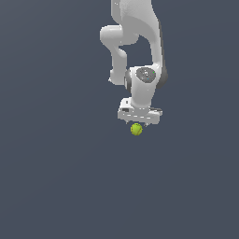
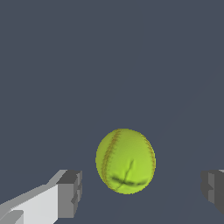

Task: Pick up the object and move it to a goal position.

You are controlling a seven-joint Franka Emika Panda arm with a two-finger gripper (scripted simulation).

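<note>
item: one white franka panda arm with its pale two-fingered gripper [image 1: 138, 122], hanging low over a plain dark grey table [image 1: 56, 186].

step in hand: the approach to the grasp, as i judge it. the gripper is poised directly above the object, and the pick has not yet been made. no goal marker shows in either view, so how far the carry must go cannot be told.

jaws: spread wide. in the wrist view one grey fingertip [image 2: 70, 192] stands to one side of the ball and the other to the far side, each with clear table showing between pad and ball. nothing is gripped.

item: one small yellow-green ball [image 1: 136, 129], the task's object. it rests on the table just under the gripper, roughly midway between the fingers, nearer the one that shows more fully in the wrist view. it is plainly narrower than the gap between the fingers.

appearance: round, bright lime skin, lighter on the upper side. a curved seam with fine reddish stitching runs down one flank in the wrist view [image 2: 125, 160], a second arc along the opposite edge, and a dark forked crease marks the lower part.

next move calls for: a straight descent until the pads flank the ball's widest part, then an even squeeze. being round, it would likely roll if one pad touches first.
</note>
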